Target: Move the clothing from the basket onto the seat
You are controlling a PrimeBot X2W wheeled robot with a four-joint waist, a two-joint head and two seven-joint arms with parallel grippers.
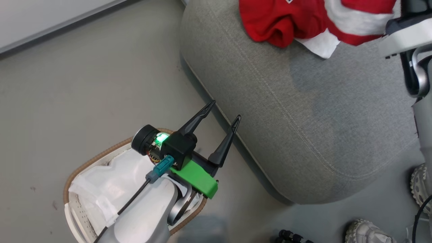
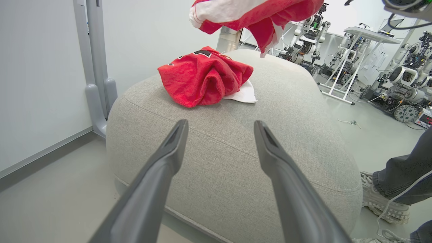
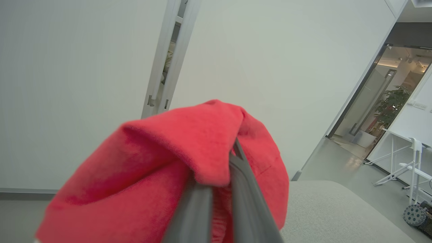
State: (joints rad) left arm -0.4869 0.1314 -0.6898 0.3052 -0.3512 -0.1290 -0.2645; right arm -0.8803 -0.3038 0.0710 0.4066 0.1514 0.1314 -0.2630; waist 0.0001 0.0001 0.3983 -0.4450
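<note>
Left gripper [image 1: 225, 109]: open and empty, fingers spread wide, pointing at the seat's [image 1: 303, 111] near edge from just beside it, above the floor between seat and basket [image 1: 89, 161].

Basket: on the floor just beside the seat's corner, under the left forearm, a white liner [image 1: 108, 182] crumpled inside.

Right gripper [image 3: 226, 158]: clamped shut on a fold of red clothing [image 3: 162, 155], raised over the seat's far end, white trim bands hanging from the bundle. Whether the lowest corner touches the seat: impossible to tell.

On the seat itself, toward that far end: a second red garment [image 2: 202, 77], crumpled in a heap, with a flat white piece [image 2: 244, 94] poking out from under it.

On the floor by the seat's near right corner: a person's shoes [image 1: 368, 233] and a dark trouser leg [image 2: 401, 179].
</note>
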